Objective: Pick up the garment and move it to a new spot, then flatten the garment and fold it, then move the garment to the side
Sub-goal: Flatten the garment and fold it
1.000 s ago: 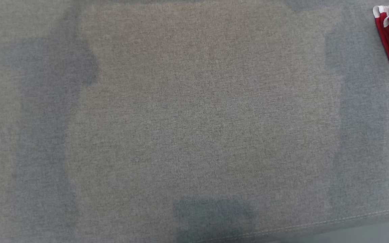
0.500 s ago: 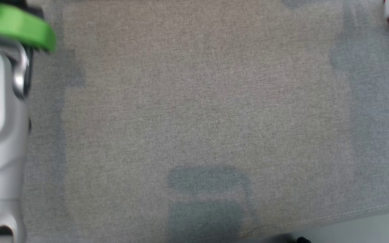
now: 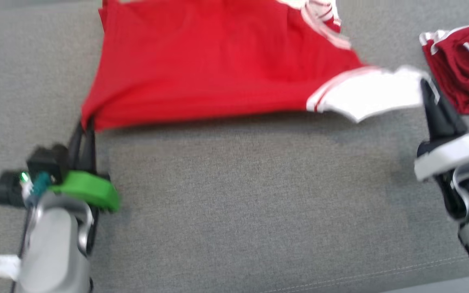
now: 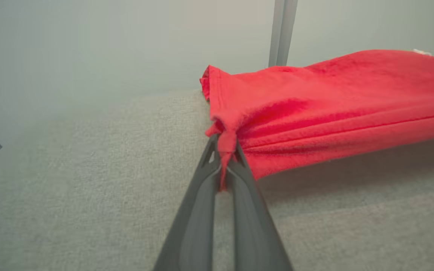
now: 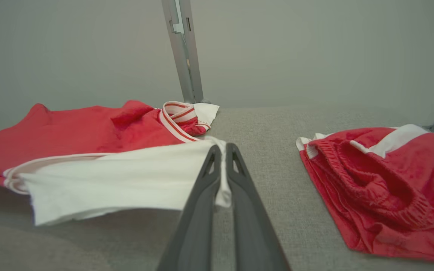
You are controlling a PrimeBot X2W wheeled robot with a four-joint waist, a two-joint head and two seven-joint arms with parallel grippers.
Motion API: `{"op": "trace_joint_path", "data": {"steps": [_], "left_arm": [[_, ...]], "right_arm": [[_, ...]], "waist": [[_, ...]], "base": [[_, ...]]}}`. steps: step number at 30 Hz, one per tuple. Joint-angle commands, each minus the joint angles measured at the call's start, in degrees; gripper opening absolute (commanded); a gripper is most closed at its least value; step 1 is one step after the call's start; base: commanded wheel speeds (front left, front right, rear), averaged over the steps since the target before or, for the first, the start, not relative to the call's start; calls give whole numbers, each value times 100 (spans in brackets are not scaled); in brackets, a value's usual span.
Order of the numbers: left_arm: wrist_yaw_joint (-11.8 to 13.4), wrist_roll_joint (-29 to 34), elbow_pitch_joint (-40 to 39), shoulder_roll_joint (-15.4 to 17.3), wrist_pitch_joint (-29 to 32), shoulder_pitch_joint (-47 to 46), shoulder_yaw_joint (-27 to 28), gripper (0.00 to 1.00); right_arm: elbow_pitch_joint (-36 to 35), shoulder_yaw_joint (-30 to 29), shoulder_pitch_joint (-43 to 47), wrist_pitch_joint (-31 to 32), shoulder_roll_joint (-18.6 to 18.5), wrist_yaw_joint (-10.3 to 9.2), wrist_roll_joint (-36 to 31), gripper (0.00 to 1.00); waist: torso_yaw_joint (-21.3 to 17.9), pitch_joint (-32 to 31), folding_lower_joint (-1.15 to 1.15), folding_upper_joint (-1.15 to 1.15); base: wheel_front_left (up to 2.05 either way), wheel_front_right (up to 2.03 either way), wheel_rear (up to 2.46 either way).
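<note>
The red garment (image 3: 218, 69) is spread across the grey padded surface (image 3: 238, 203) from nine to three o'clock in the upper head view, with its near edge lifted. Its red corner is clamped in the left gripper (image 3: 84, 127) at eight o'clock, and its white sleeve edge is pinched in the right gripper (image 3: 429, 90) at three o'clock. For a flat lay, both corners are best kept level and taut, lowered together, and kept apart from the bundled red shorts (image 3: 460, 69) at two o'clock.
</note>
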Motion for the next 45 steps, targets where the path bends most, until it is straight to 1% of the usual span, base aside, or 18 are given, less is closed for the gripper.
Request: {"op": "trace_joint_path", "data": {"steps": [1, 4, 10, 13, 19, 26, 31, 37, 39, 45], "left_arm": [[-31, 67, 41, -10, 1, 271, 6, 0], [-57, -58, 92, -193, 1, 862, 199, 0], [-89, -103, 173, -407, 1, 1693, 560, 0], [-95, -43, 196, -443, 1, 1895, 612, 0], [-109, -37, 247, -555, 1, 2481, 901, 0], [-129, -79, 309, -656, 1, 3012, 1060, 0], [-130, -148, 309, -675, 1, 3332, 1129, 0], [-49, -430, 308, -686, 1, 3611, 823, 0], [-29, -472, 251, -689, 1, 3612, 721, 0], [-98, -403, -110, -705, 1, 3320, 613, 0]], "right_arm": [[44, -20, 265, -1, -17, -17, 125, 0], [141, -20, 820, -1, -1, -17, 250, 0], [226, -10, 1808, -2, 23, -21, 397, 0], [192, -50, 2045, -7, -7, -21, 386, 0], [95, -176, 2588, -7, 49, -23, 351, 0], [50, -165, 3057, -8, 39, -23, 279, 0], [67, -178, 3261, -8, -55, -30, 368, 0], [88, -222, 3311, -8, -66, -36, 391, 0], [32, -226, 3304, -8, -20, -35, 365, 0], [-234, -222, 3033, -8, 69, -20, 371, 0]], "waist": [[4, -773, 1, 0], [1, -1174, 1, 0], [-54, -1672, 1, 0], [-73, -1753, 1, 0], [-132, -1982, 1, 0], [-91, -2204, 1, 0], [-52, -2295, 1, 0], [14, -2305, 1, 0], [64, -2289, 1, 0], [192, -2221, 1, 0]], "base": [[0, 0, 0], [0, 0, 0], [0, 0, 0], [0, 0, 0], [0, 0, 0], [0, 0, 0], [0, 0, 0], [0, 0, 0], [0, 0, 0], [0, 0, 0]]}}
